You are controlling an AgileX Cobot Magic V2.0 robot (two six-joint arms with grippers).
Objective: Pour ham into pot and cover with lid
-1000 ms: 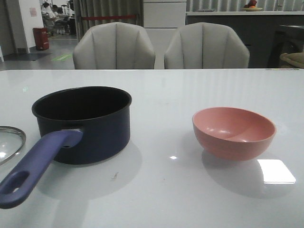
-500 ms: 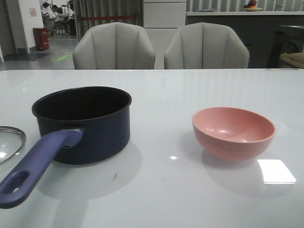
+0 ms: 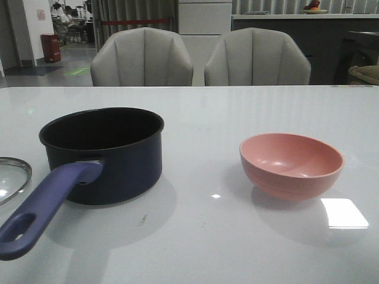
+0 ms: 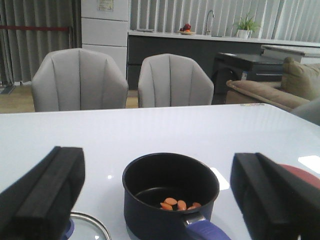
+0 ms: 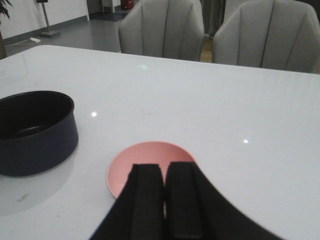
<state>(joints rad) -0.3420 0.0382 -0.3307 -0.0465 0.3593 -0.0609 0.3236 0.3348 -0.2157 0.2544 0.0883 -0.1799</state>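
Left claw (image 4: 160, 200) is spread wide open, holding nothing, hanging over the near left part of the bench (image 3: 237, 112) with the pot framed between its fingers (image 4: 47, 192). Going left to right: the lid (image 3: 12, 177) lies flat at the left edge (only part of it shows), just beside the pot's handle (image 3: 44, 204). The pot (image 3: 103, 154) stands upright left of centre, handle pointing toward the near left corner, and the ham (image 4: 179, 204) sits inside it on the bottom. Over on the right half stands the pink bowl (image 3: 291, 164), well apart from the pot. Right claw (image 5: 164, 200) is pressed closed, gripping nothing, just above the bowl's near rim.
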